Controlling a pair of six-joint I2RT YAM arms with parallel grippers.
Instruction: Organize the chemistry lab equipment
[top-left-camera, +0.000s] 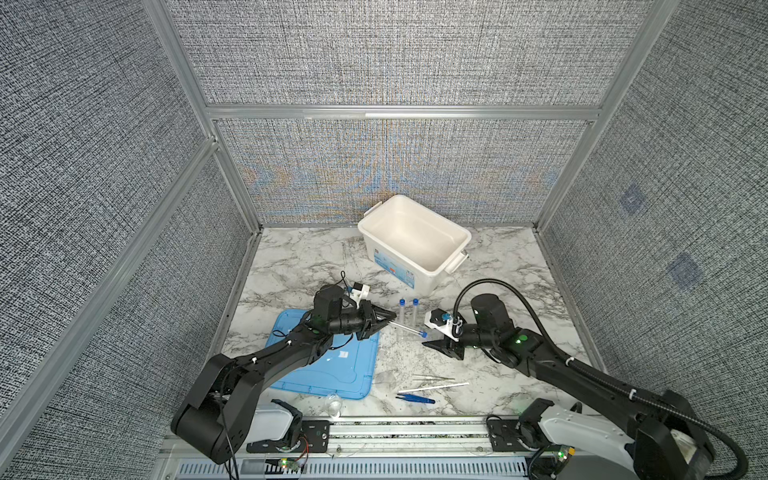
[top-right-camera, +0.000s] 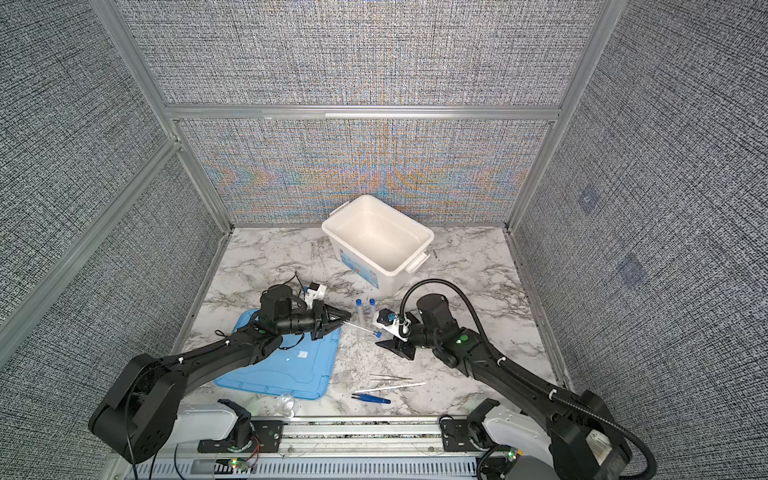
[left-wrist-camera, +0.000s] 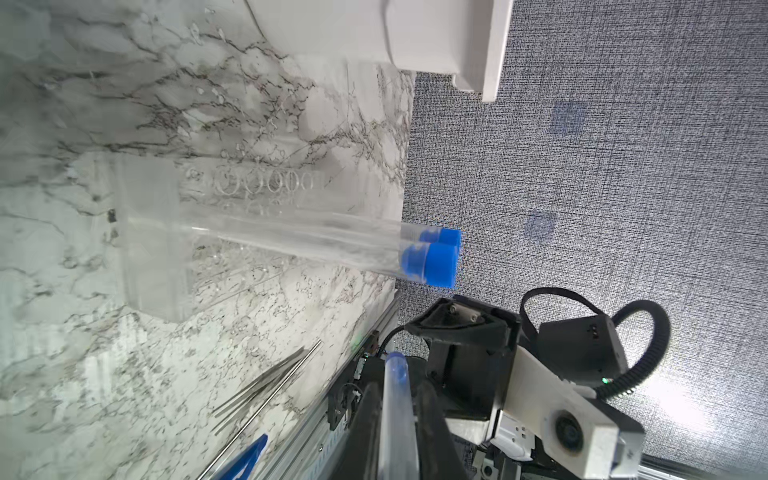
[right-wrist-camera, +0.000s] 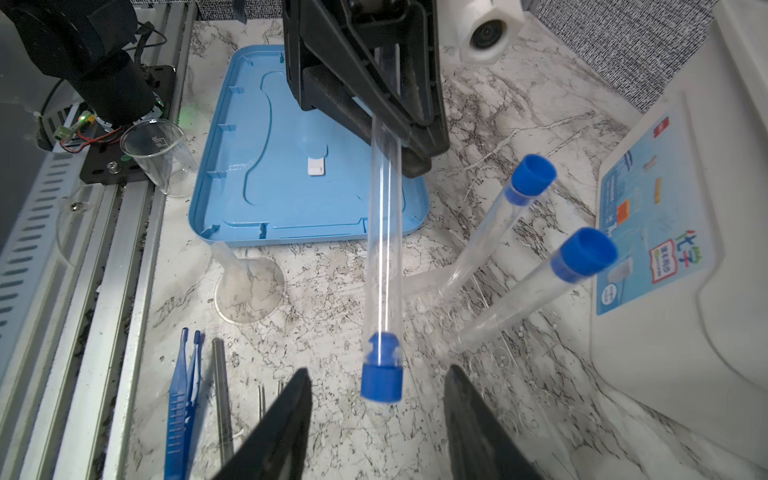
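**Three tubes, one hanging between the arms**

Nearest us, along the front edge of the marble worktop, lie the blue plastic tweezers, the thin white stick and the silver metal tweezers. The small clear glass dishes further along that edge nearly vanish against the marble, so we cannot count them surely. Next comes the flat light-blue plastic lid, partly covered by the left arm.

Over the middle, the left gripper is pinched on the closed end of one slim clear blue-capped tube. The tube is held level, so its cap points at the right gripper, whose jaws stand spread either side of the cap without touching. We judge this a handover.

Behind, two more capped tubes lean in the clear plastic rack, whose outline we barely make out. Farthest sits the large white plastic tub, its near inner wall hidden by its own rim.
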